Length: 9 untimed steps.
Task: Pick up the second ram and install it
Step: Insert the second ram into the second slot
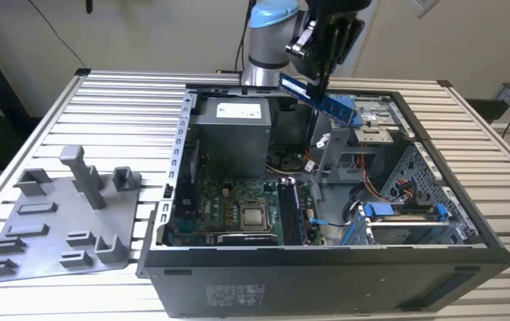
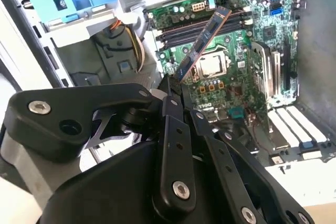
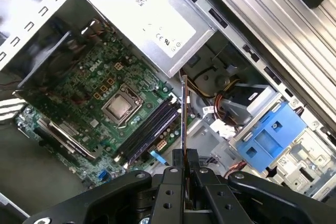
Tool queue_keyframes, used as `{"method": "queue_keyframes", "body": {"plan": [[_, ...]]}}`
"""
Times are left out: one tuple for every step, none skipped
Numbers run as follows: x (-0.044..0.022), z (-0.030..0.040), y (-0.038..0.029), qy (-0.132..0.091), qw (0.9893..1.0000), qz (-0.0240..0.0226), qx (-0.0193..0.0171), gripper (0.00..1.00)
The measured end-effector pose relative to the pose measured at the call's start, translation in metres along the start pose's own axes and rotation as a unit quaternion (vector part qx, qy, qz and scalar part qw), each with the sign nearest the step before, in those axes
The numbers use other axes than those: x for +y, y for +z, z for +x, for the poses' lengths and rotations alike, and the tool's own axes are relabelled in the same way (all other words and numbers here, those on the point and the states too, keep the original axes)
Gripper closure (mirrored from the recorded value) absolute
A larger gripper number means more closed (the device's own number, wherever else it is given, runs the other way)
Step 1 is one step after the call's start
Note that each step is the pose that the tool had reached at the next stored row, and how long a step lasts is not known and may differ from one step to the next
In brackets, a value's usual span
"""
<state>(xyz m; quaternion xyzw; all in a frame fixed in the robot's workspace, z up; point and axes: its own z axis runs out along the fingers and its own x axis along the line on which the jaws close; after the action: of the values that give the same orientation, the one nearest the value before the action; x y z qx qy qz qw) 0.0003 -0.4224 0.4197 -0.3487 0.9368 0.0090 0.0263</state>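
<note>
The second ram (image 1: 340, 108) is a long thin dark blue board with a pale label. It hangs tilted in the air above the back of the open computer case (image 1: 326, 257). My gripper (image 1: 315, 85) is shut on it near its middle, and one end slants down toward the exterior view's right. In the second wrist view the ram (image 2: 203, 40) sticks out from the gripper (image 2: 176, 85) over the motherboard's memory slots (image 2: 202, 23). In the first wrist view the ram (image 3: 184, 111) appears edge-on, running from the gripper (image 3: 185, 156) toward the slots (image 3: 152, 127).
A grey power-supply box (image 1: 232, 130) stands at the back of the case, with the processor socket (image 1: 255, 215) in front of it. A blue drive caddy (image 1: 402, 212) and cables fill the case's right half. A grey plastic tray (image 1: 59, 231) with upright posts lies on the slatted table at the exterior view's left.
</note>
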Motion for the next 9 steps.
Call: {"method": "queue_keyframes", "body": {"plan": [[0.0000,0.0000,0.0001,0.007,1.0000,0.0004,0.0001,0.86],[0.0000,0.0000,0.0004,0.014,0.9999,0.0008,0.0001,0.86],[0.0000,0.0000,0.0006,0.021,0.9998,0.0012,0.0001,0.86],[0.0000,0.0001,0.0009,0.029,0.9996,0.0017,0.0001,0.86],[0.0000,0.0001,0.0012,0.036,0.9993,0.0021,0.0001,0.86],[0.0000,0.0001,0.0014,0.043,0.9991,0.0025,0.0002,0.86],[0.0000,0.0001,0.0016,0.050,0.9987,0.0029,0.0002,0.86],[0.0000,0.0001,0.0019,0.057,0.9984,0.0033,0.0002,0.86],[0.0000,0.0001,0.0022,0.064,0.9980,0.0037,0.0002,0.86]]}}
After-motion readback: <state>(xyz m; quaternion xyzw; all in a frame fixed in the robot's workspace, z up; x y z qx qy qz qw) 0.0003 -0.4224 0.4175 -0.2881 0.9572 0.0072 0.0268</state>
